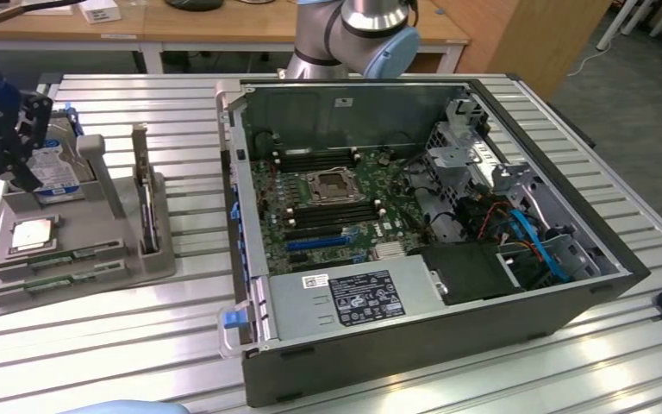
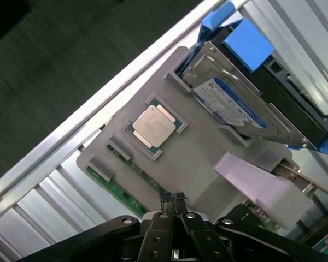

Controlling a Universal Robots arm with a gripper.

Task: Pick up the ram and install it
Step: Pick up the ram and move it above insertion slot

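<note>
At the exterior view's left, the gripper [image 1: 11, 168] hangs over the far end of the grey holder [image 1: 135, 259], close to the hard drive [image 1: 55, 168] that stands on edge in it. In the wrist view the gripper's fingertips [image 2: 174, 203] are pressed together with nothing between them, so the tool is clenched on air.

The ram [image 1: 75, 256] sits in a slot along the holder's near edge, just beside the CPU chip [image 1: 32, 235] seated in the holder's square recess. It is a long, narrow, thin green strip [image 2: 117, 192] with small dark chips along it, set low between grey clips and apart from the fingertips.

On the exterior view's right of the holder stands the open computer case [image 1: 423, 345]. The long dark slots on its motherboard [image 1: 320, 207] look unfilled, though that is hard to confirm.

By this showing the task has barely started. The ram is not grasped, and both the pick-up and the installation remain to be done.
</note>
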